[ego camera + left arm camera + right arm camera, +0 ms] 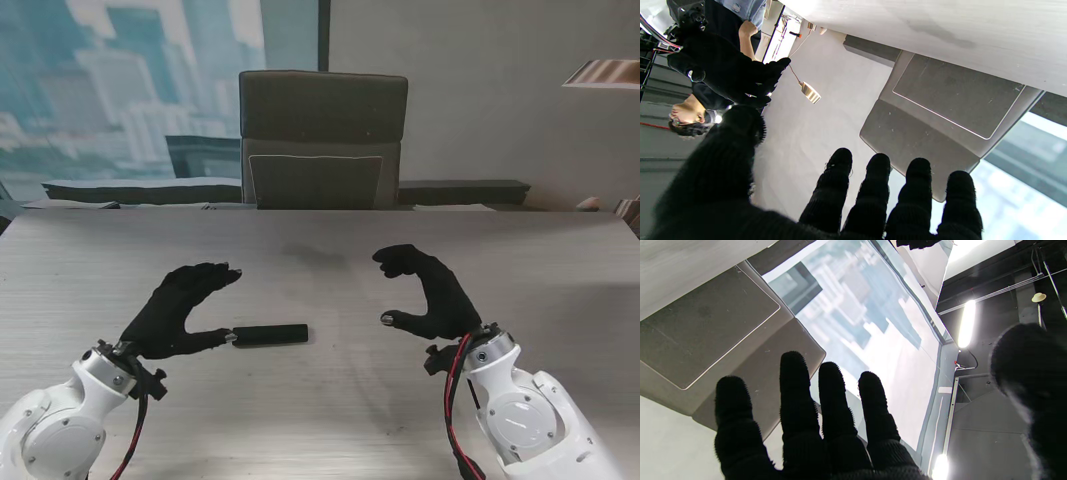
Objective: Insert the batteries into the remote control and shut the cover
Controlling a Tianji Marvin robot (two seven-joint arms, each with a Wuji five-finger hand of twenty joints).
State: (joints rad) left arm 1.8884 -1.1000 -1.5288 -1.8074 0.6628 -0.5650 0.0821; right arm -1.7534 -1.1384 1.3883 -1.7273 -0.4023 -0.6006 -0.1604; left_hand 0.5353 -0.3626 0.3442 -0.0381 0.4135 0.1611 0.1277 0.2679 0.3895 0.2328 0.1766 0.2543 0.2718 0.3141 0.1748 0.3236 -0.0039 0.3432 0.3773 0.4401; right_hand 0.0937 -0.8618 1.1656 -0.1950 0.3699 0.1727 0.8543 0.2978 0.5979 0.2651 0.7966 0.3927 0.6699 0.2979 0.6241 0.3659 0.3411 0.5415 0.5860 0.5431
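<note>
Both arms are up over the pale grey wood-grain worktop (330, 400), and neither one holds anything. The left robot hand (180, 312), in a black knit glove, hangs with its fingers spread and loosely curled, thumb stretched toward the middle of the worktop. Well below that thumb tip lies the slim black bar-shaped remote control (270, 335), flat on the worktop and running left to right; the thumb looks to be at its left end, though the hand is too high to touch it. The remote's details, cover and any batteries are too small to make out.

Across on the right, the right robot hand (428, 295), also gloved in black, is held in a wide C, fingers arched over and thumb beneath, with a clear gap between them and nothing in it. It sits well apart from the remote control.

The left wrist view shows four gloved fingers (873, 196) straight and parted, thumb off to the side. The right wrist view gives the same story: fingers (796, 396) extended, thumb wide.

Beyond the far edge of the worktop stands a grey padded office chair (322, 140).
</note>
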